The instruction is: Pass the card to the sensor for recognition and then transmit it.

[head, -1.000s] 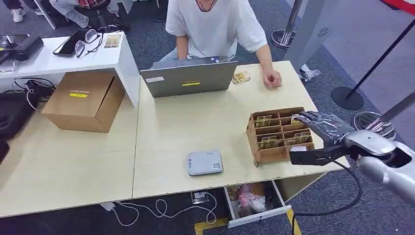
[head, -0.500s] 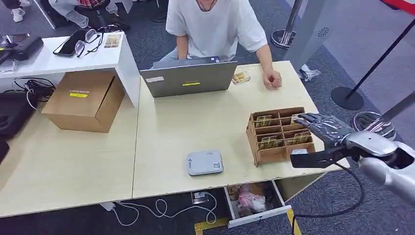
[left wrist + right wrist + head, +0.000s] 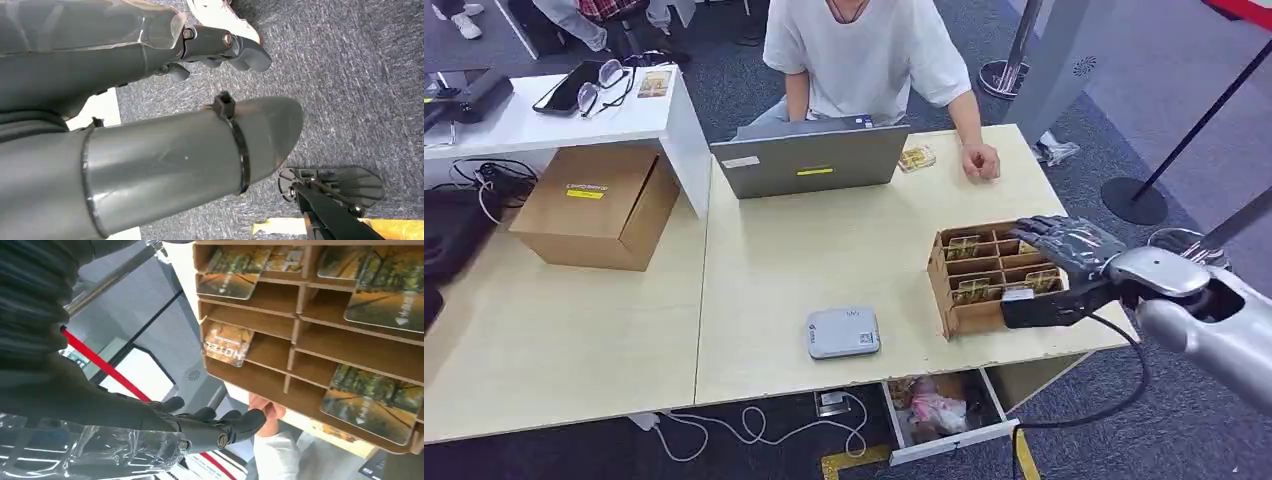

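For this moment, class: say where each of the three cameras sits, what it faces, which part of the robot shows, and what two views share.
Head view: high on the body, looking down at the table; the right robot hand reaches over the card box.
Left wrist view: on the hanging arm, facing carpet; the left robot hand shows.
Right wrist view: behind the right robot hand, facing the card box.
Shared: head and right wrist views both show the card box.

Brown divided cardboard organiser [image 3: 984,272] looks matt and rough-edged; its printed cards [image 3: 231,342] look glossy; pale wood-look worktop [image 3: 824,250] is smooth.
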You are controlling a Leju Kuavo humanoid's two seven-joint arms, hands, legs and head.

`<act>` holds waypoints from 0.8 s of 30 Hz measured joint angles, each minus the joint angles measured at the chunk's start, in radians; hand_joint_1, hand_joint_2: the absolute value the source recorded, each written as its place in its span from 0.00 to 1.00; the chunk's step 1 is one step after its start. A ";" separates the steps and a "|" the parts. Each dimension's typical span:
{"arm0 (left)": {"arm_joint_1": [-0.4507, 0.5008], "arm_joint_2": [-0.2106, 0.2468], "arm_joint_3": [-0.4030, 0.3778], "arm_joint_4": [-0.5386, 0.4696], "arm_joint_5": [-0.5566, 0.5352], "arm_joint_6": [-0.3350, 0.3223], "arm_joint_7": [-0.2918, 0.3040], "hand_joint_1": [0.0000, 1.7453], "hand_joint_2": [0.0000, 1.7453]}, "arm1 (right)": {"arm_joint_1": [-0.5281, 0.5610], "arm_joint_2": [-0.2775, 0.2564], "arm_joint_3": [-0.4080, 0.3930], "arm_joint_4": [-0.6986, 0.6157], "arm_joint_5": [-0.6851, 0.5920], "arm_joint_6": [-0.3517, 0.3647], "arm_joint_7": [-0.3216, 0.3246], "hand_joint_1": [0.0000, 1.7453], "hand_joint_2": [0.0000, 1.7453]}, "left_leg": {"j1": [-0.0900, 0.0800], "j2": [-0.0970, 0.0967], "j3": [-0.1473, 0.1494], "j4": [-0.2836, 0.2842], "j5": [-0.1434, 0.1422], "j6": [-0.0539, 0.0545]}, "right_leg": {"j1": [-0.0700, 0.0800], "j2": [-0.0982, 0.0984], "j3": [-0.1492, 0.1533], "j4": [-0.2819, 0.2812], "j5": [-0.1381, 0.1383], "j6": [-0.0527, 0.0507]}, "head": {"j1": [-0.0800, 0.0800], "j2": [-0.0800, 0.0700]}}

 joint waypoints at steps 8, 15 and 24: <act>0.000 0.003 0.013 0.002 -0.002 -0.001 -0.003 0.00 0.00 | -0.052 0.046 0.055 0.057 -0.006 0.002 -0.008 0.05 1.00 | 0.000 0.000 0.000 0.000 0.000 0.000 | 0.000 0.000 0.000 0.000 0.000 0.000 | 0.000 0.000; 0.000 0.006 0.018 0.002 -0.002 -0.004 -0.003 0.00 0.00 | -0.069 0.061 0.080 0.088 -0.011 0.002 -0.009 0.05 1.00 | 0.000 -0.001 0.000 0.000 0.000 0.000 | 0.000 0.000 0.000 0.000 0.000 0.000 | 0.000 0.000; 0.000 0.006 0.020 0.003 -0.002 -0.004 -0.003 0.00 0.00 | -0.071 0.074 0.089 0.104 -0.011 0.001 -0.009 0.06 1.00 | 0.000 -0.001 0.000 0.000 0.000 0.000 | 0.000 0.000 0.000 0.000 0.000 0.000 | 0.000 0.000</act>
